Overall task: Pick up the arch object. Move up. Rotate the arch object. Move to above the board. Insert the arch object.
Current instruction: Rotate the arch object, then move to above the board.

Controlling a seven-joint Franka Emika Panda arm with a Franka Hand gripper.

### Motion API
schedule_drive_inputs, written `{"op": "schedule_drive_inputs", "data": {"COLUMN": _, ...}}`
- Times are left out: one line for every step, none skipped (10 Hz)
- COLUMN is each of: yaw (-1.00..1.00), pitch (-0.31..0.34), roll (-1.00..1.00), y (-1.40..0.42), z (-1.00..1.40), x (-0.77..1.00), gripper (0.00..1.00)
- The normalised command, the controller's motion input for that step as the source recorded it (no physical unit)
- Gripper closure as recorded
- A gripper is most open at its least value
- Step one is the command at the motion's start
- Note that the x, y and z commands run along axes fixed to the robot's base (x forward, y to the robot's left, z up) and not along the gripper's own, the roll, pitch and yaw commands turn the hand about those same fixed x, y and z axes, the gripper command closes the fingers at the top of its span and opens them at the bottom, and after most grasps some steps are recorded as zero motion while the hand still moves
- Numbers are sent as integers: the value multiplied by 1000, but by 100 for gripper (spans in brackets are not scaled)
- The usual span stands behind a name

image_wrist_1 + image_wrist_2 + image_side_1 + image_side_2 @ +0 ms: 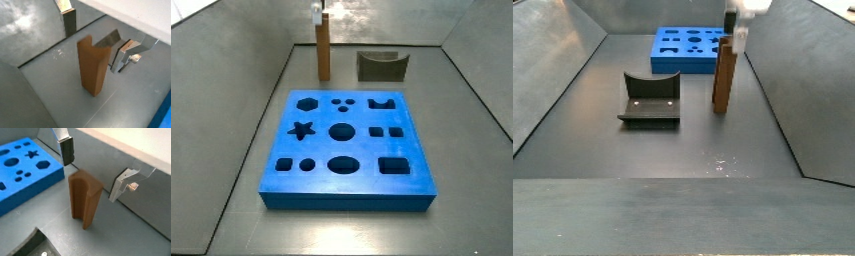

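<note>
The arch object (pixel 381 66), a small dark olive-grey block with a curved notch, sits on the grey floor at the far end, apart from the gripper. It also shows in a side view (pixel 649 98), and its edge shows in a wrist view (pixel 30 245). The bright-blue board (pixel 348 190) with dark cut-outs lies flat on the floor, also seen in a side view (pixel 687 45) and a wrist view (pixel 23 168). My gripper (pixel 318 12) is open and empty, right at the top of a tall brown slab. Its fingers (pixel 65 152) stand wide apart in both wrist views.
The tall brown slab (pixel 323 50) stands upright between the arch object and the side wall, directly under the gripper (pixel 97 40). It also shows in a side view (pixel 723 70) and a wrist view (pixel 83 198). Grey walls enclose the floor on all sides.
</note>
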Motion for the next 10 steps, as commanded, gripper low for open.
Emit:
{"op": "schedule_drive_inputs", "data": {"yaw": -55, "pitch": -51, "roll": -89, "y": 4, "z": -772, "x": 10, "gripper": 0}}
{"op": "schedule_drive_inputs", "data": {"yaw": -50, "pitch": -59, "roll": -90, "y": 5, "z": -617, "x": 5, "gripper": 0}}
{"op": "schedule_drive_inputs", "data": {"yaw": -46, "pitch": -62, "roll": -93, "y": 7, "z": -411, "x": 10, "gripper": 0}}
{"op": "schedule_drive_inputs", "data": {"yaw": -43, "pitch": -56, "roll": -95, "y": 8, "z": -262, "x": 12, "gripper": 0}}
{"op": "schedule_drive_inputs", "data": {"yaw": -40, "pitch": -53, "roll": -96, "y": 0, "z": 0, "x": 0, "gripper": 100}}
{"op": "schedule_drive_inputs", "data": {"yaw": 197, "pitch": -145, "roll": 19, "y": -217, "z": 1000, "x": 202, "gripper": 100}}
{"op": "schedule_drive_inputs", "data": {"yaw": 198, "pitch": -135, "roll": 19, "y": -217, "z": 1000, "x": 198, "gripper": 100}}
{"op": "schedule_drive_inputs", "data": {"yaw": 149, "pitch": -49, "roll": 19, "y": -194, "z": 1000, "x": 170, "gripper": 100}}
{"op": "schedule_drive_inputs", "data": {"yaw": 116, "pitch": -10, "roll": 20, "y": -182, "z": 1000, "x": 163, "gripper": 100}}
{"op": "schedule_drive_inputs", "data": {"yaw": 57, "pitch": 64, "roll": 20, "y": -164, "z": 1000, "x": 154, "gripper": 100}}
